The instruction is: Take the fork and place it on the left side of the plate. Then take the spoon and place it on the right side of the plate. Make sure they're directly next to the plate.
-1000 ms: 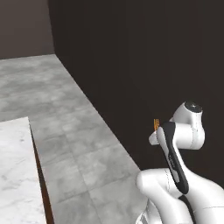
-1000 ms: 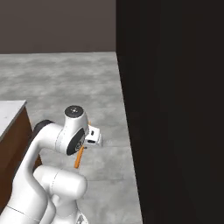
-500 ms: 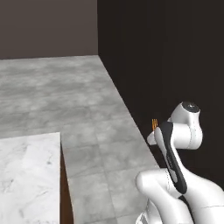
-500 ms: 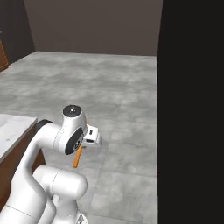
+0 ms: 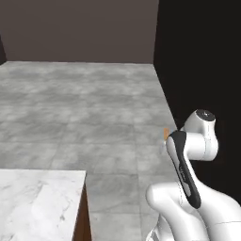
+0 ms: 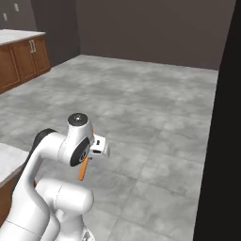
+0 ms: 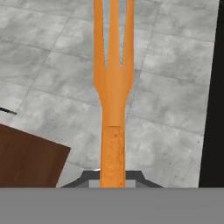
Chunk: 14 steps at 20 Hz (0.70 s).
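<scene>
You are in the carry part of the first step: the fork point(image 7: 113, 87) is clamped by its handle in the gripper point(image 7: 113, 177), tines pointing away from the hand over the grey tiled floor point(image 7: 170, 57). In the right base view the orange fork point(image 6: 84, 169) hangs just below the wrist, well apart from the wooden cabinets point(image 6: 21, 59) at the far left; from the left base view only its tip point(image 5: 165, 133) peeks out beside the arm. The marble counter point(image 5: 37, 202) sits low to the fork's left. Next, as I judge it, you must bring the plate into sight, then lower the fork directly against its left rim. Compared with a second ago, the whole scene has swung: the base has turned, the dark wall has slid aside, and the grip is unchanged.
</scene>
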Tool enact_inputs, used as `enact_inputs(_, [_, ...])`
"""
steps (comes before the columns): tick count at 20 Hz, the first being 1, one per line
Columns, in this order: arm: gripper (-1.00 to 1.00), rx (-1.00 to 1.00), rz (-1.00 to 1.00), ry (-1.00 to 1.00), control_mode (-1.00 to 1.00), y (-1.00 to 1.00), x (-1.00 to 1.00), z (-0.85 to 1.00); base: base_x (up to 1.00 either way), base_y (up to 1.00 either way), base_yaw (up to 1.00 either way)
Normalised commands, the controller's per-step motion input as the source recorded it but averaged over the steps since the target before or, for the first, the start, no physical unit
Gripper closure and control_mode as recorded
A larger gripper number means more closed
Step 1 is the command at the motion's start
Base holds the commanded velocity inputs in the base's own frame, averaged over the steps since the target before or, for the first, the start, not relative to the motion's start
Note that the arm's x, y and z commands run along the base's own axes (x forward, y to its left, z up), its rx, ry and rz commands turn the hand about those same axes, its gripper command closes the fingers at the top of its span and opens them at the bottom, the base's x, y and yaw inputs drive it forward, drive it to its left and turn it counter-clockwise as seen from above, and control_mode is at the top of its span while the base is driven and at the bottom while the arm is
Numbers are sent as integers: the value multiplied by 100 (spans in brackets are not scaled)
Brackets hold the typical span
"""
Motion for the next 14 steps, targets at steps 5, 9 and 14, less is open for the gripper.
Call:
enact_inputs(5, [100,0,0,0,100,0,0,0,100,0,45])
enact_inputs(9, [100,0,0,0,100,0,0,0,100,0,46])
enact_inputs(14, [100,0,0,0,100,0,0,0,100,0,50])
